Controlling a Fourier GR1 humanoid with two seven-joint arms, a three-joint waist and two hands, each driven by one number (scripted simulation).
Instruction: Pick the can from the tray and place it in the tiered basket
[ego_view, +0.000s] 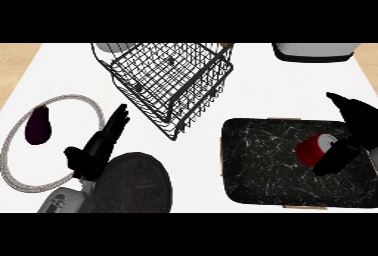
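A red can (313, 148) with a white top stands upright on the black marbled tray (258, 165) at the lower right. My right hand (356, 131) is against the can's right side. Its fingers reach straight up past the can and its thumb crosses the can's near side, hiding part of it. The fingers are not curled round the can. The wire tiered basket (173, 82) stands at the top centre, apart from the tray's far left corner. My left hand (92, 155) rests open at the lower left, fingers pointing up.
A dark purple eggplant (38, 125) lies on a white plate with a beaded rim (90, 106) at the left. A dark round disc (136, 182) sits beside my left forearm. A grey and white appliance (314, 51) stands at the top right.
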